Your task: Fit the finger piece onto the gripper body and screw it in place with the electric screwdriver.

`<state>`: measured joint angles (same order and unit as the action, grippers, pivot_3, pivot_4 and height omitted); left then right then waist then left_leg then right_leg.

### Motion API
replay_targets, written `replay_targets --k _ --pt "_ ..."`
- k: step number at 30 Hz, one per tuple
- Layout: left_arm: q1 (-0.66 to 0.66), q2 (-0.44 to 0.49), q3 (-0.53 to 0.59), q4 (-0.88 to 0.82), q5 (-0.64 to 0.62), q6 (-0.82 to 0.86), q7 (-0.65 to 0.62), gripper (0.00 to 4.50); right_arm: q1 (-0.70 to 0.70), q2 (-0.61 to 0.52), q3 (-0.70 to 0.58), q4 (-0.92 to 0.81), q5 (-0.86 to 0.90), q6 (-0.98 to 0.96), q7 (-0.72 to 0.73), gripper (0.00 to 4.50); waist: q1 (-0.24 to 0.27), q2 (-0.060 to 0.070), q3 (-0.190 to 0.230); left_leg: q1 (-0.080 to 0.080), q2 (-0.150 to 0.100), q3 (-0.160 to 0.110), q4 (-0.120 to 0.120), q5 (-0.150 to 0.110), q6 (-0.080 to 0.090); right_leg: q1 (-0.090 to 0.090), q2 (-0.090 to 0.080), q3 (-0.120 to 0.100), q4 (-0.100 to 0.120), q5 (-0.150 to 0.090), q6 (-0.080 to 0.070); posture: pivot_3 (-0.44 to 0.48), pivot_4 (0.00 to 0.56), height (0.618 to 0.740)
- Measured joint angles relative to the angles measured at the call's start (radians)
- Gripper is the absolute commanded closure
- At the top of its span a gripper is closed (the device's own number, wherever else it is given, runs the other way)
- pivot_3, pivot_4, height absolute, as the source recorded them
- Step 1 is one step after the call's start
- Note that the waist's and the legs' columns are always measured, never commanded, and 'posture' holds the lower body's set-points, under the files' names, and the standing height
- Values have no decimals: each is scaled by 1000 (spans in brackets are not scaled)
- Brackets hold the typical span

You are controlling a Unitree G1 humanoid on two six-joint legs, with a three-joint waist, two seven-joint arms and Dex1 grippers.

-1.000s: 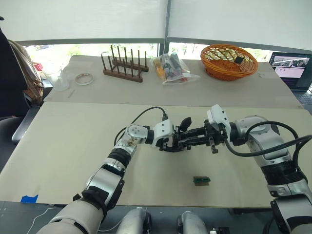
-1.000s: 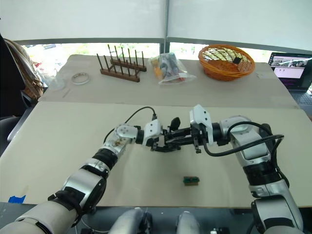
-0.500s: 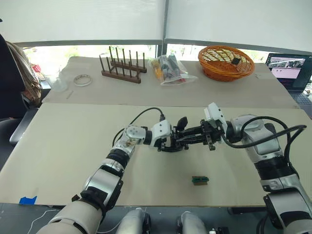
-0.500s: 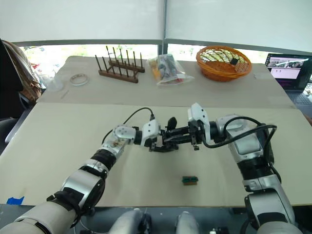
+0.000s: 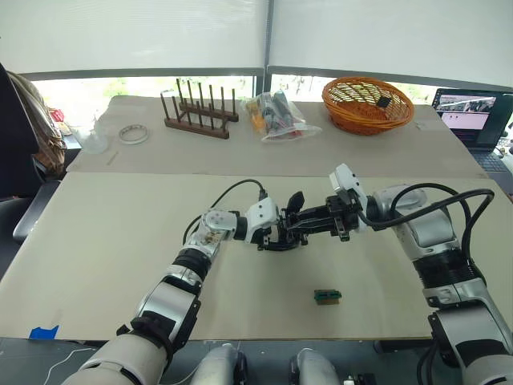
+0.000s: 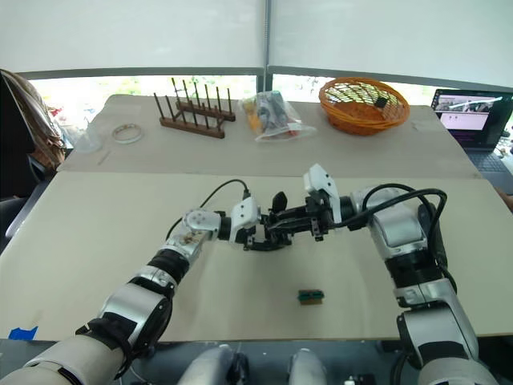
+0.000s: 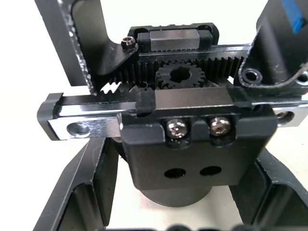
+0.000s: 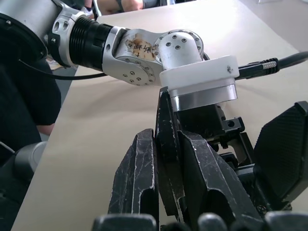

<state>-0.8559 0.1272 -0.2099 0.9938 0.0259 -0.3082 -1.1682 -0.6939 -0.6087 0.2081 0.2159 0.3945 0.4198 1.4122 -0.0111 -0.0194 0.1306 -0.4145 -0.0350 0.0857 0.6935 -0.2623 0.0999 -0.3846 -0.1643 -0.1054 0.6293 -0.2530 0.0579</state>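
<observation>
At 6 o'clock of the two arms, nearest the table's front edge, a small green block (image 5: 327, 297) lies alone on the tan table (image 5: 96, 241). Farther in, at mid-table, the left gripper (image 5: 276, 237) clamps the gripper body (image 7: 192, 139); in the left wrist view its two fingers (image 7: 77, 202) flank the round dark base, with the silvery rail, toothed rack and two screw heads facing the camera. One pointed black finger of the body sticks up toward 12 o'clock. From 3 o'clock the right gripper (image 5: 309, 227) reaches in, its fingers (image 8: 139, 178) pinched on a thin flat black part, the finger piece (image 8: 166, 144), held right against the gripper body. Beyond them, at 11 o'clock, stands a wooden peg rack (image 5: 200, 112) with a tape ring (image 5: 132, 133) farther toward 10 o'clock; at 12 o'clock lies a clear bag of parts (image 5: 276, 114), and at 1 o'clock an orange wicker basket (image 5: 367, 95). A laptop (image 5: 473, 116) sits at 2 o'clock.
</observation>
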Motion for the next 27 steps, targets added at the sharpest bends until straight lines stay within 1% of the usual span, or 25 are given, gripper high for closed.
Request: replay_targets --k 3,9,19,27 --pt "0 -1 0 1 0 4 0 1874 -6 0 0 -2 0 34 -5 4195 0 0 -2 0 0 0 0 0 0 0 0 0 0 0 0 0 150 740" --pt "-3 -1 -1 4 2 5 -1 1874 1 -1 -1 -12 0 32 -15 4195 0 0 -3 0 0 0 -1 0 0 0 0 0 0 0 0 0 150 740" --pt "-8 1 -1 8 3 6 -2 1874 70 0 -32 -90 0 -2 -76 4195 1 0 -4 0 0 0 -1 0 -1 0 -1 0 0 0 0 0 150 740" --pt "-15 4 -2 16 3 5 -10 1874 83 0 -32 -113 1 -5 -96 4195 1 0 -4 0 0 0 -1 0 -1 0 -1 -1 0 0 0 0 150 740"
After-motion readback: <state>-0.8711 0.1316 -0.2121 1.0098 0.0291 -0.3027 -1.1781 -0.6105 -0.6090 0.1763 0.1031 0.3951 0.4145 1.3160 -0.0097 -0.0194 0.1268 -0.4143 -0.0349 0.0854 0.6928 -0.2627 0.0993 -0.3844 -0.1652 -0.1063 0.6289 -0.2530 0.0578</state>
